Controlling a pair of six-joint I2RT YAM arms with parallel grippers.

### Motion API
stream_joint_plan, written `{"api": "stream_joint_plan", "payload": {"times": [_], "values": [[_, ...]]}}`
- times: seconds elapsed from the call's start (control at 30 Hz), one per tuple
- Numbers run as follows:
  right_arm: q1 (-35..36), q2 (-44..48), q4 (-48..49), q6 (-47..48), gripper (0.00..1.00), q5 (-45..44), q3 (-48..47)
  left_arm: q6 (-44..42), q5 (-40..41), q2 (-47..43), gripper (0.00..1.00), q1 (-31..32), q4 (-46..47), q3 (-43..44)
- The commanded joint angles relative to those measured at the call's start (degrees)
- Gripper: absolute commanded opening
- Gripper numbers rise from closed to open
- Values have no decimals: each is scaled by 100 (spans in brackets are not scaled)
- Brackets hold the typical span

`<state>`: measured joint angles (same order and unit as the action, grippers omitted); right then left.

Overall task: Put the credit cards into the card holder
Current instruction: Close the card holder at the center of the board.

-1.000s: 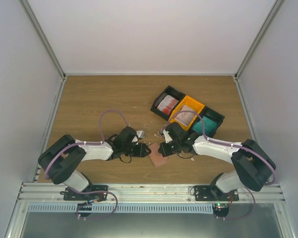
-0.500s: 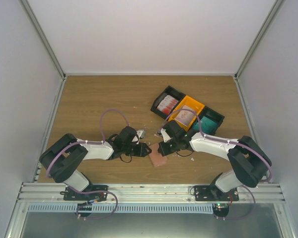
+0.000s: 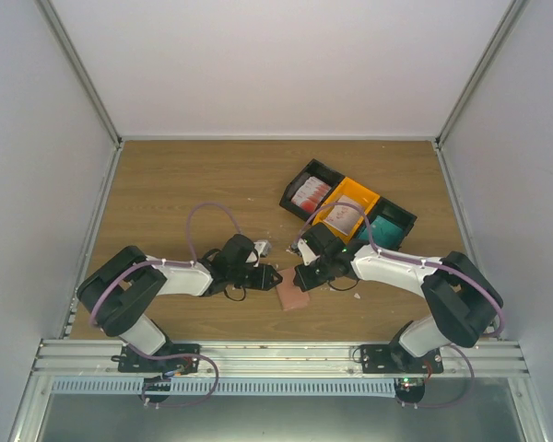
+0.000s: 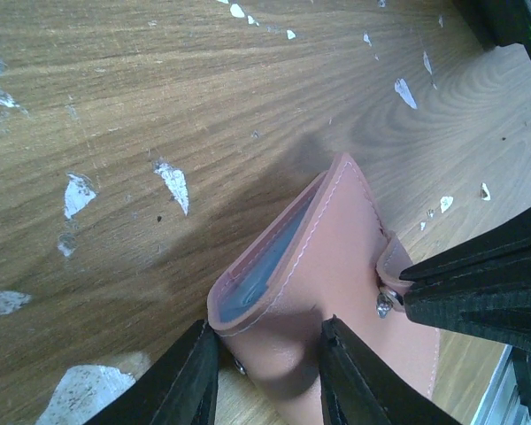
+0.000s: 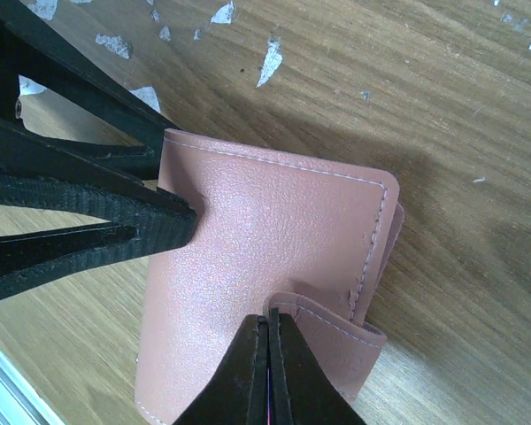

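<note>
Closing in over the last second, the left gripper point(image 4: 265, 326) is closing around the card holder point(image 4: 336, 248) at its fold while the right gripper point(image 5: 270, 320) clamps its snap tab point(image 5: 336, 329), likely readying opening.

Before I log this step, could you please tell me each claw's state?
Left claw: closing on the card holder.
Right claw: closed on the same card holder, at its flap.

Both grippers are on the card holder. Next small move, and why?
Probably lift the right gripper slightly, peeling the flap it pinches away from the card holder, with the left gripper closing on the opposite edge. The holder looks folded nearly shut, so no card can go in.
</note>
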<state>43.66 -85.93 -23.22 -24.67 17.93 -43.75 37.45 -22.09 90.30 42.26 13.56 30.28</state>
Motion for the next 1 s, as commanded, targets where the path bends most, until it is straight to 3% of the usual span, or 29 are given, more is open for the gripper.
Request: {"api": "stream_joint_plan", "payload": {"times": [0.0,0.63,0.97], "values": [[62,63,-187,95,1,51,-96,-24,196,216,34,-3,-344,-50],[60,121,-70,182,1,511,15,14,199,381,31,-4,-319,-50],[61,137,-348,216,0,234,21,25,175,402,31,-7,-329,-32]]}}
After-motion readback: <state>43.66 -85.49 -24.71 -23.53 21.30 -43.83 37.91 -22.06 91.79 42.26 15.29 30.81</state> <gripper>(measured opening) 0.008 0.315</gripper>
